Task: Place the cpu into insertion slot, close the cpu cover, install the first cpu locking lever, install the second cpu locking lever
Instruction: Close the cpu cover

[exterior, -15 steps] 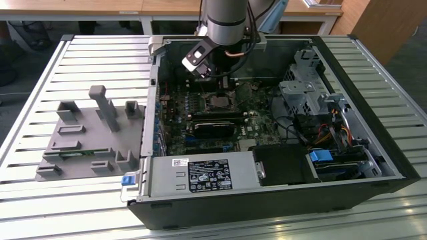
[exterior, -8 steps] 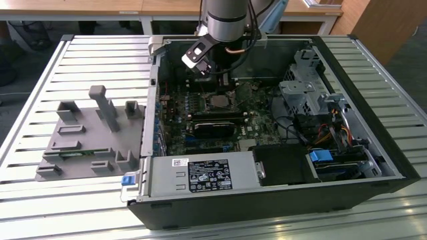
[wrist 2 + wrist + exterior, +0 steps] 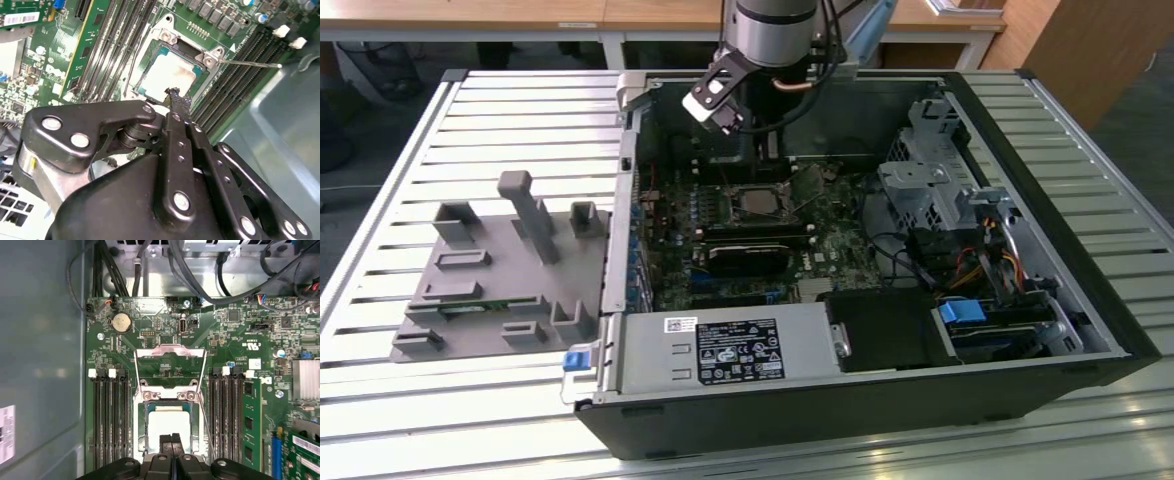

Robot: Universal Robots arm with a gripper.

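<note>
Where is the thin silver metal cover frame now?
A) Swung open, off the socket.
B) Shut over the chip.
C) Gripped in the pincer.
A: in the first wrist view the thin silver cover frame lies swung back beyond the socket, leaving the silver-grey square chip bare.

pale silver cpu (image 3: 169, 422), green circuit board (image 3: 150, 322), black end effector (image 3: 171, 438), silver cpu cover (image 3: 170, 351)

exterior view: high, oblique | both wrist views: near insertion slot (image 3: 146, 426) (shared)
</note>
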